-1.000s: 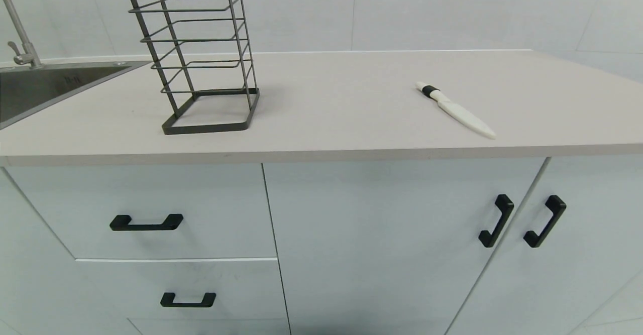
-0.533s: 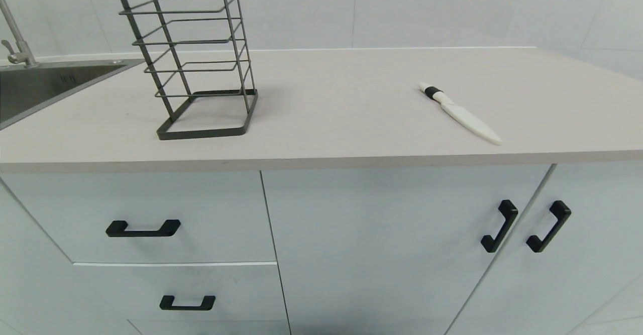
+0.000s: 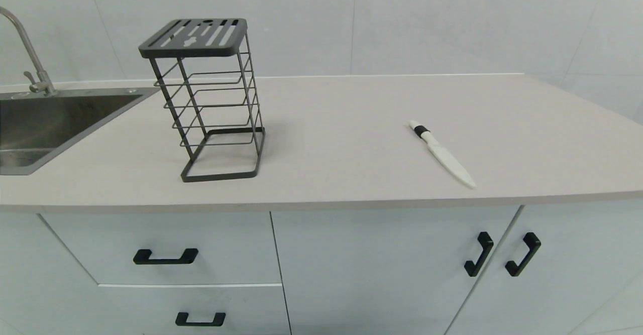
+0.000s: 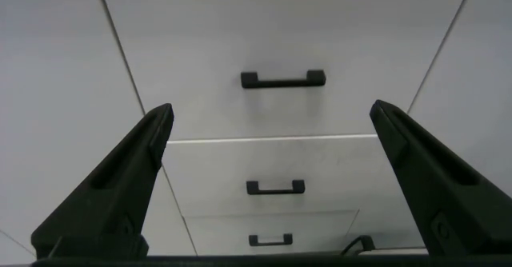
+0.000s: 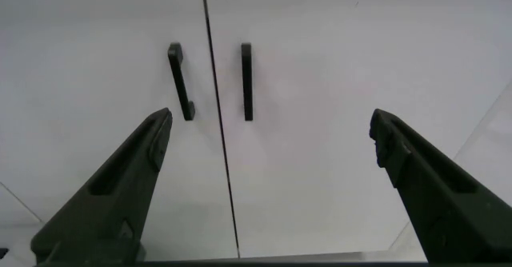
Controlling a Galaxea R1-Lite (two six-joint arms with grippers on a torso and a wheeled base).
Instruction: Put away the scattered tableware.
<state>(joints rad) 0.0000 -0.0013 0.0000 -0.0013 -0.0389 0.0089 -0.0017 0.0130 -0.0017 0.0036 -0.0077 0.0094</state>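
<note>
Knife [image 3: 441,154] loose on counter [image 3: 341,119], well apart from slotted rack [image 3: 206,99] — likely its home; left gripper [image 4: 272,111], right gripper [image 5: 270,115] both released, empty — low, facing cabinets [image 3: 377,264].

We get bright, soft, even light in the head view, seemingly from overhead, with no hard glare on the counter [image 3: 351,114]. The rack [image 3: 208,99] throws only a faint, diffuse shadow beside its base, and the knife [image 3: 442,155] casts almost none. The sink [image 3: 50,119] basin is darker, with a mild sheen on the steel. The cabinet fronts [image 3: 377,264] sit in light shade under the counter overhang. The counter's front edge bows toward the frame's right side, which is wide-lens distortion. In the wrist views the left gripper [image 4: 272,115] and right gripper [image 5: 272,119] read as dark silhouettes against the pale, evenly lit cabinet fronts.
</note>
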